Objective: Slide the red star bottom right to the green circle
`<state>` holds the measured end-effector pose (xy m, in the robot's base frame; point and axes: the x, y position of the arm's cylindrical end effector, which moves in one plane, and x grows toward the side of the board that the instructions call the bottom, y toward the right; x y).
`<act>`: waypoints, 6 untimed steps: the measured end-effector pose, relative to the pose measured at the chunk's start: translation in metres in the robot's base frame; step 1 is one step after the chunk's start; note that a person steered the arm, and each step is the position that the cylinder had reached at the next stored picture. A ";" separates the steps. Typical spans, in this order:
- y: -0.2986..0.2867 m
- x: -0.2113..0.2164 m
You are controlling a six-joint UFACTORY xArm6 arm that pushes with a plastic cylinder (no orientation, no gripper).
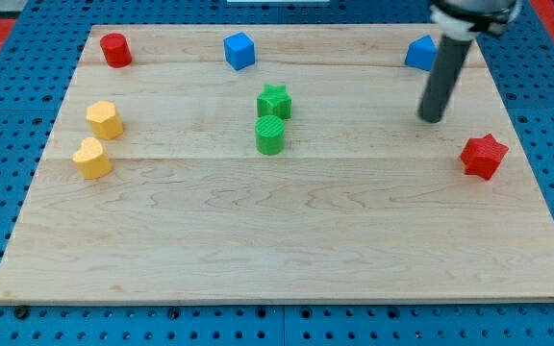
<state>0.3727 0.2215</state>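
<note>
red star, my tip upper-left, apart

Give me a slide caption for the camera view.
My tip sits up-left of the red star, far right of the green circle.

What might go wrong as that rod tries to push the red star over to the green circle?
My tip sits up-left of the red star, on the side facing the green circle; a push from here would likely drive the star toward the board's right edge. Later, the green star touching the circle could get bumped.
</note>
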 end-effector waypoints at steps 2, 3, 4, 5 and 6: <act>-0.015 0.110; -0.111 0.111; -0.149 0.080; -0.119 0.056; -0.141 -0.021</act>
